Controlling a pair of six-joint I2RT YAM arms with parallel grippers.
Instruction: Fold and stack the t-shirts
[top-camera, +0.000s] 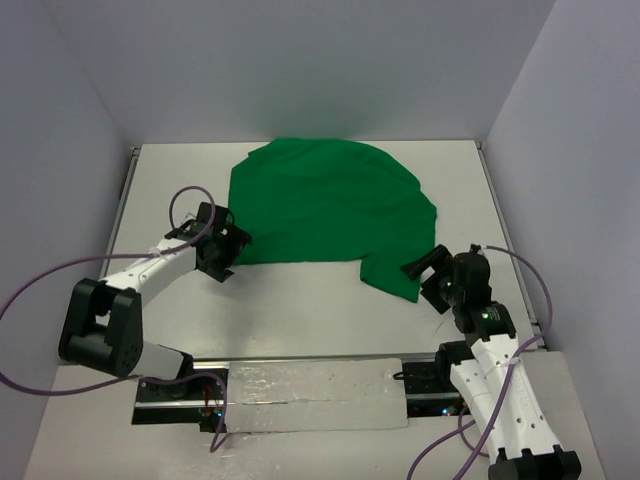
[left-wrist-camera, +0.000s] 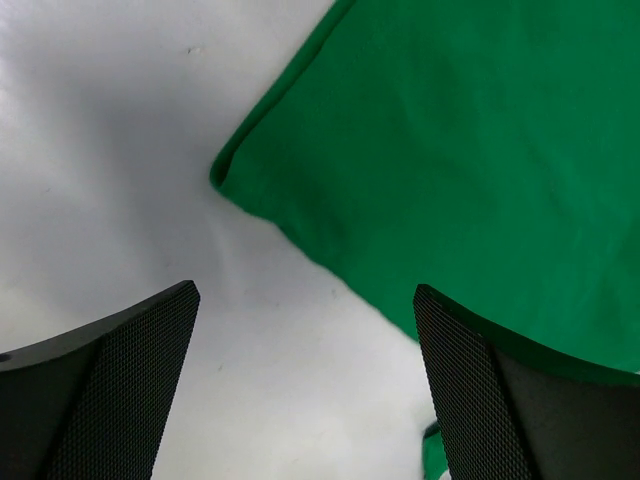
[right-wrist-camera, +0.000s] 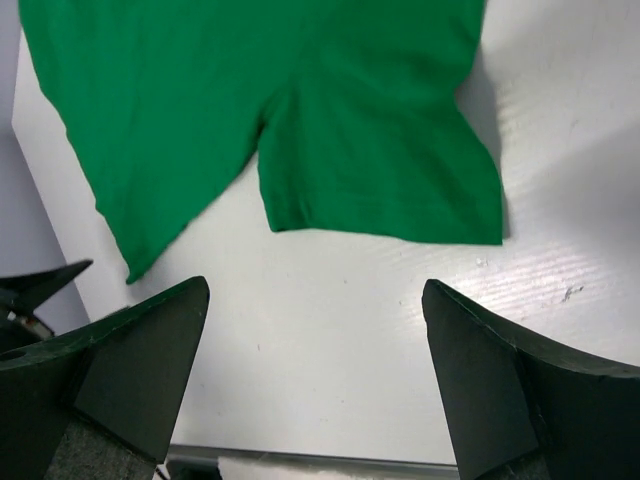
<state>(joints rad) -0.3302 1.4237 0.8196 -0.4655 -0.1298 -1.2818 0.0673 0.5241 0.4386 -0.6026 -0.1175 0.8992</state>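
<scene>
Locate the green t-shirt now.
Top view: green t-shirt lies on the table's far middle, its near edge between the left hand and right hand, both open.

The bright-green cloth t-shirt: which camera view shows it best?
The top external view: only there is the whole bright-green cloth t-shirt in frame. The left wrist view shows one hemmed corner; the right wrist view shows a hemmed flap and part of the body.

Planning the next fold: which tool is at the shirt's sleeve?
The right tool; the t-shirt's short sleeve lies just ahead of it. The left tool faces a plain corner.
</scene>
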